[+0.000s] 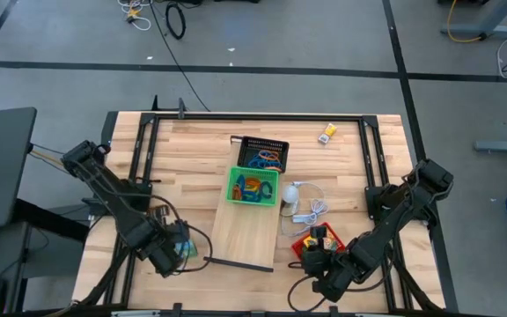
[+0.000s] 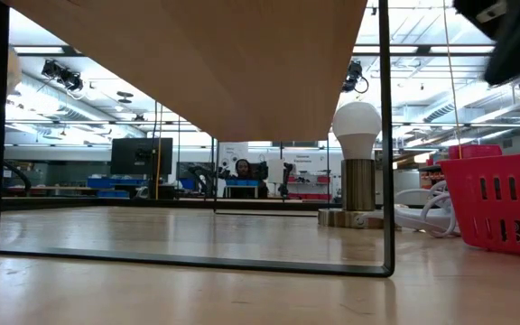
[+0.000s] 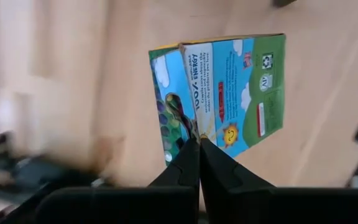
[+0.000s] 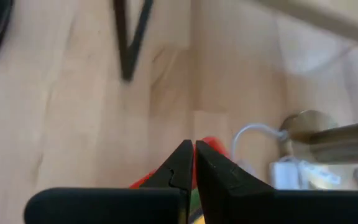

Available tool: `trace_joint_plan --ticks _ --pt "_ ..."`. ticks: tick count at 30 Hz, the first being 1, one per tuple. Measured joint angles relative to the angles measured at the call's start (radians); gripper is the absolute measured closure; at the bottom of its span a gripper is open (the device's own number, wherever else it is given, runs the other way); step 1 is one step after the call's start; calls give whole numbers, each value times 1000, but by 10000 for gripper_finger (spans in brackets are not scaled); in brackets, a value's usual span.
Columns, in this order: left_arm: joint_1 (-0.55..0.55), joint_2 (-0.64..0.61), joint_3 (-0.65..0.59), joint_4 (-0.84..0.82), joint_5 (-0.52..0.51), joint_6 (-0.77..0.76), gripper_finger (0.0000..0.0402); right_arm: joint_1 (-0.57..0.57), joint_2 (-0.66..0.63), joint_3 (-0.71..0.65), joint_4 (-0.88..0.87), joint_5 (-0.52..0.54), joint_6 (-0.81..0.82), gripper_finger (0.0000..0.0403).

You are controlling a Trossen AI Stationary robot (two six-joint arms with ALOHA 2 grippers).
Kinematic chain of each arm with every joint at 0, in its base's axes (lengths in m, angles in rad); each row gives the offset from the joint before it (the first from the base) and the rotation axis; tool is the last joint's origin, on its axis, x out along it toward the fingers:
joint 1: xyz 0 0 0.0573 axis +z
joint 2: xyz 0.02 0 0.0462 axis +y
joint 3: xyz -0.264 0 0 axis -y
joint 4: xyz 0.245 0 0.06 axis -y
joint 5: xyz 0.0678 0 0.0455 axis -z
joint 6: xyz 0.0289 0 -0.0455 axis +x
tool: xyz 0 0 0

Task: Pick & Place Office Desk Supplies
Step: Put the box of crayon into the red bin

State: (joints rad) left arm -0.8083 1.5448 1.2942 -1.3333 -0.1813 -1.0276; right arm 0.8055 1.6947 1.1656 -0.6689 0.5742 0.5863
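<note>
A blue and green card box [image 3: 222, 93] hangs under my left gripper [image 3: 197, 140], which is shut on it near the table's front left [image 1: 176, 251]. In the high view the box shows as a teal patch [image 1: 187, 249] beside the fingers. My right gripper [image 4: 193, 144] is shut and slants down over the red mesh tray [image 1: 306, 239] at the front right. Red, green and yellow show behind its fingertips; I cannot tell whether it touches anything. A small yellow box [image 1: 326, 134] lies flat on the table at the far right. My left gripper pinches the card box between its two fingers at one edge [image 3: 194, 127], where the blue printed face meets the side panel. The fingers point straight down from above. The box hangs tilted below the fingertips, clear of the table.
A long pale board [image 1: 249, 224] slopes across the middle, with a green tray [image 1: 253, 187] and a black tray [image 1: 264, 154] of coloured clips at its far end. A bulb lamp [image 2: 357, 135] and white cable [image 1: 311, 211] lie between the board and the red tray [image 2: 504, 203].
</note>
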Motion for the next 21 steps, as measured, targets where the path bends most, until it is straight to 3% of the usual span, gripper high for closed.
trace_joint_plan --ticks 5,9,16,21 --pt "-11 0 94 -219 -56 -20 401 -43 0 0 56 166 0 375" --pt "-11 -18 146 -236 -103 1 401 -88 -1 -1 157 221 -100 354" --pt "-17 -35 189 -237 -178 21 401 -154 -31 -1 483 217 -409 242" --pt "-17 -36 189 -238 -256 69 401 -182 -83 -1 685 106 -589 177"
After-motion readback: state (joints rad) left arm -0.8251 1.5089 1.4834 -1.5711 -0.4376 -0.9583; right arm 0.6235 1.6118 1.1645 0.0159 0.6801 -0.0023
